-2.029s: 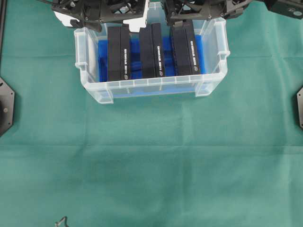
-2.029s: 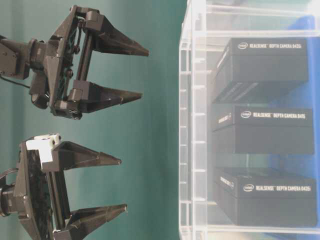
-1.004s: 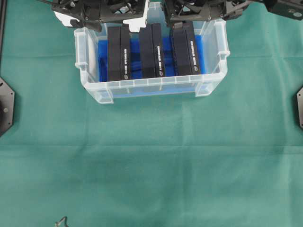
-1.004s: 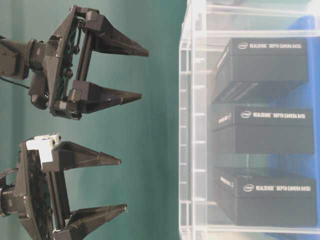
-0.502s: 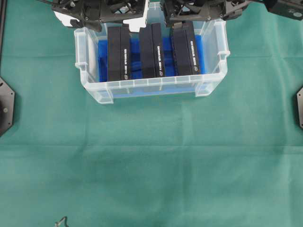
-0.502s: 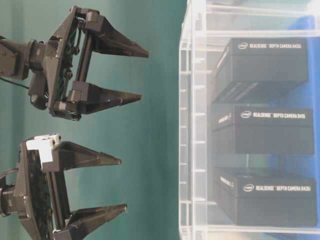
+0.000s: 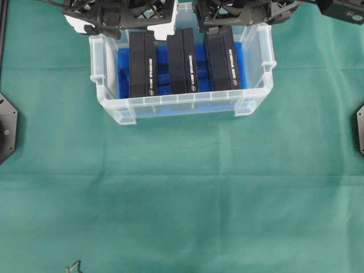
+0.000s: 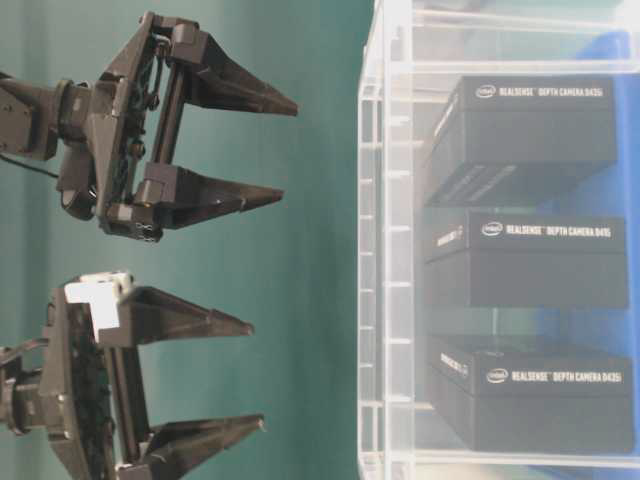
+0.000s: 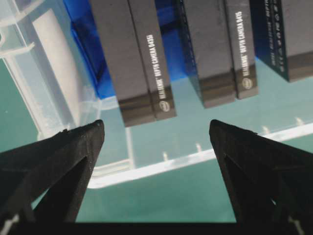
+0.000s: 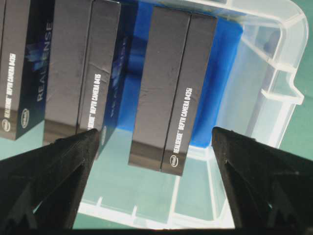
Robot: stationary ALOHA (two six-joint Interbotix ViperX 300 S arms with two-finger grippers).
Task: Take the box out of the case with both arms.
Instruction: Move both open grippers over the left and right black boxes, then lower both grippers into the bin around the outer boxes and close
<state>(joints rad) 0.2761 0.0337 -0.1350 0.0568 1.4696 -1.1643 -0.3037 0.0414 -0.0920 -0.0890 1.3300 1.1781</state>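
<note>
Approach step. Your left gripper [image 9: 156, 142] and right gripper [image 10: 155, 147] both hang spread wide and empty above the case [image 7: 108, 108]. Three boxes sit inside on edge; which box [image 7: 182, 60] you mean is unclear. Next: descend, straddle, close.

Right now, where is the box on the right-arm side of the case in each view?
Overhead: the right-hand box is the rightmost of three in the case.
Table-level: top of the three, seen through the clear wall.
Left wrist: far right edge, cut off by the frame.
Right wrist: centre, next to the case's end wall.
Shared landmark: the middle box, directly beside it in every view.
</note>
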